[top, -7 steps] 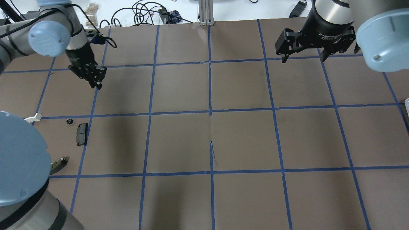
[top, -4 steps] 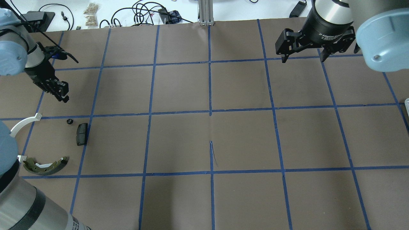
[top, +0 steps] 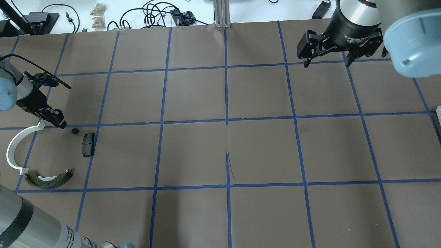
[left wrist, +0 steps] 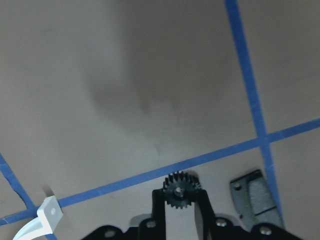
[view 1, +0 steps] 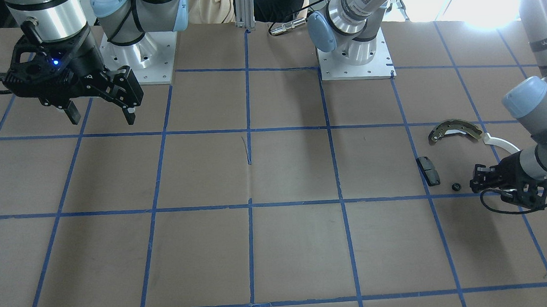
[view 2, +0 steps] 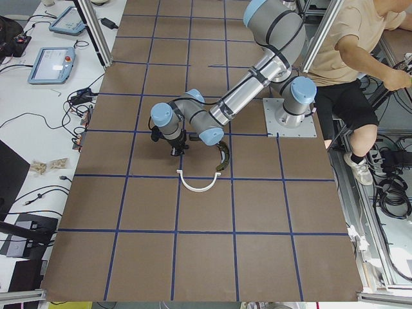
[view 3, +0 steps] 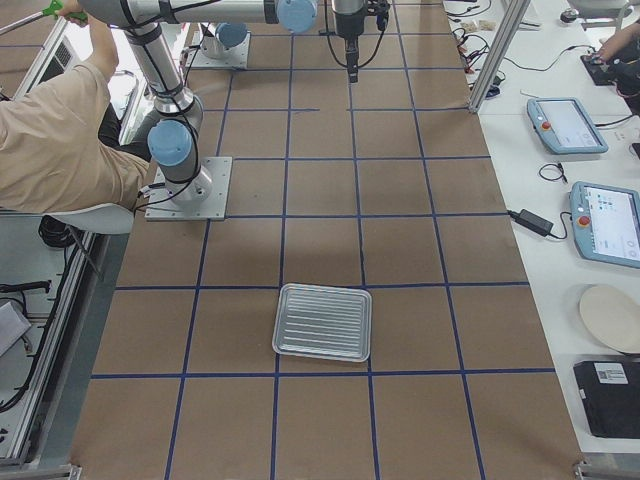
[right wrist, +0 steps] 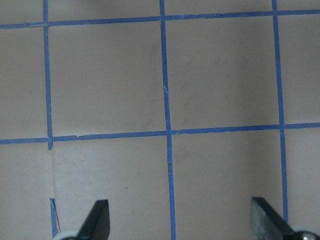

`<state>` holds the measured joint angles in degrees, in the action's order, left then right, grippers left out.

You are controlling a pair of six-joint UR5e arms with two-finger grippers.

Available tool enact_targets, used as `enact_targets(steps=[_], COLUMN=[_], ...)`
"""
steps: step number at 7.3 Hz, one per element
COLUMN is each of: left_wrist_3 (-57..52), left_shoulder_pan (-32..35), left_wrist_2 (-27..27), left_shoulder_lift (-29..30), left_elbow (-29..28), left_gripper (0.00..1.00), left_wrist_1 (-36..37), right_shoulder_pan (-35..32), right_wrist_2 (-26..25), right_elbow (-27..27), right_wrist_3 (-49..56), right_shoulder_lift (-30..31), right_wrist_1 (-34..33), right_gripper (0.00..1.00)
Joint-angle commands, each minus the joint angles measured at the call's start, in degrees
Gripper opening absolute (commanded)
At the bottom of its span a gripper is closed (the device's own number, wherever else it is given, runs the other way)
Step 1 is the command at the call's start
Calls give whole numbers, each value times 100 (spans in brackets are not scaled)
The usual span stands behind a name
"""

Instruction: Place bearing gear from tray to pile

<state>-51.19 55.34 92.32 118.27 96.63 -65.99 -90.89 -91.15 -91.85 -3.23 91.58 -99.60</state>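
Note:
The small black bearing gear [top: 74, 131] lies on the brown table among the pile: black pad [top: 88, 144], white arc [top: 12, 148] and olive brake shoe [top: 48, 181]. My left gripper [top: 59, 123] hovers low just beside the gear, holding a second gear, with its fingers a narrow gap apart. In the left wrist view the held gear [left wrist: 179, 189] sits between the fingertips [left wrist: 159, 200]. My right gripper [top: 325, 63] hangs wide open and empty at the far right. The silver tray [view 3: 324, 288] looks empty.
The tray's corner shows at the table's right edge [top: 438, 110]. Cables and small items [top: 155, 13] lie beyond the far edge. A seated person [view 2: 360, 51] is behind the robot bases. Tablets [view 3: 605, 220] lie on a side bench.
My left arm has swung left and back toward the pile, ending beside the gear and uncovering the arc and brake shoe. The gear on the table and the right arm have not moved.

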Motion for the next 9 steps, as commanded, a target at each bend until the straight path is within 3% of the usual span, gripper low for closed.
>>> enact_targets(steps=[1, 3, 4, 6, 9], left_wrist_3=[-5, 21, 65, 527, 2449], left_shoulder_pan=[-32, -32, -32, 142, 1624], left_wrist_2=[-21, -21, -117, -275, -399], left_shoulder_lift=[-59, -59, -76, -391, -1084], left_elbow=[181, 190, 181, -73, -337], left_gripper=[4, 86, 96, 96, 98], left_wrist_1=[33, -10, -54, -588, -1081], right_shoulder_pan=[1, -8, -8, -8, -8], right_wrist_2=[0, -8, -17, -9, 0], right_elbow=[9, 26, 44, 27, 26], right_wrist_3=[-55, -47, -55, -55, -55], right_shoulder_lift=[0, 0, 0, 0, 0], right_wrist_1=[2, 2, 11, 2, -7], right_gripper=[100, 100, 100, 100, 100])
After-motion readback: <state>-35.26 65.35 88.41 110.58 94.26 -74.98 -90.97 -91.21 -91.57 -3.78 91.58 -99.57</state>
